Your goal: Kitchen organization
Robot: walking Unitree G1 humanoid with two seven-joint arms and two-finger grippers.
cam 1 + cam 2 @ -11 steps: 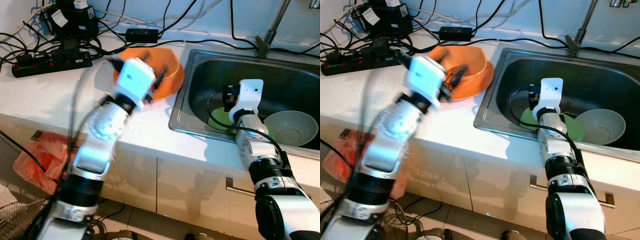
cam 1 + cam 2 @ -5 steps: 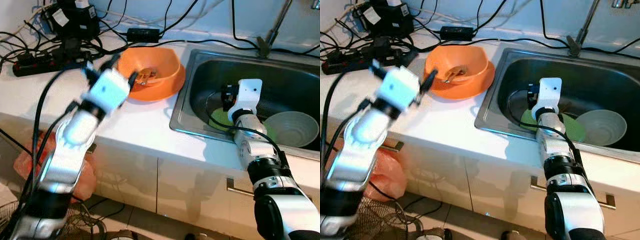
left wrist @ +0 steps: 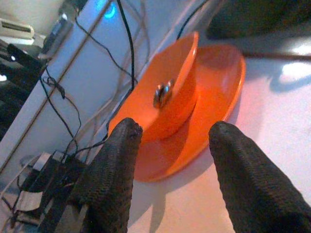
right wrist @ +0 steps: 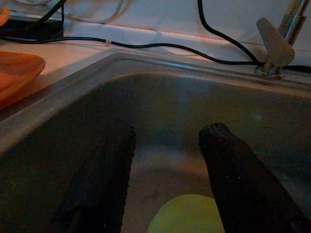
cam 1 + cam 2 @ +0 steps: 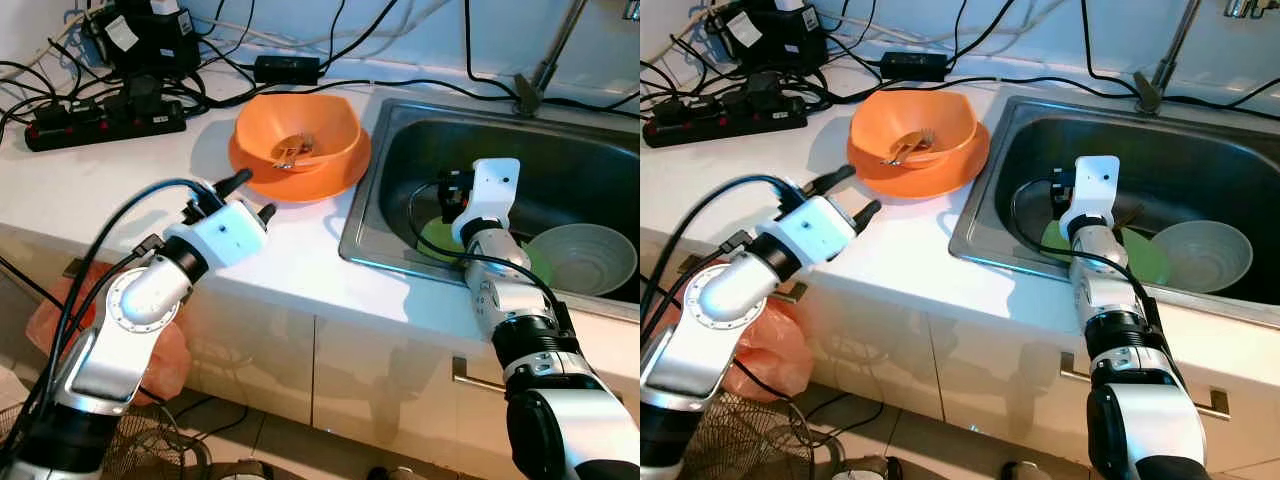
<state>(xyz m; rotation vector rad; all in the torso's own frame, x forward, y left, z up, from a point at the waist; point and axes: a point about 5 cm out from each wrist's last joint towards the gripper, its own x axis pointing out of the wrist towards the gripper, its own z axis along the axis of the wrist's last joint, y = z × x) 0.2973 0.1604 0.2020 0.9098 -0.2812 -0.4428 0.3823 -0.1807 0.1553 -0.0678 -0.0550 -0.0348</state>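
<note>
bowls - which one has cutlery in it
The orange bowl on the counter, sitting on an orange plate, holds cutlery. The pale bowl in the sink looks empty.

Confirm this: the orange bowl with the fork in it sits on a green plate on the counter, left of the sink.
Not quite. The orange bowl sits on an orange plate, as the left wrist view shows. The green plate lies in the sink.

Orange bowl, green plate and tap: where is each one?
Orange bowl [image 5: 330, 125], left eye view, inner wall.
Green plate [image 5: 1150, 262], right eye view, its bare right part in the sink.
Tap [image 4: 273, 46], right wrist view, the handle.
</note>
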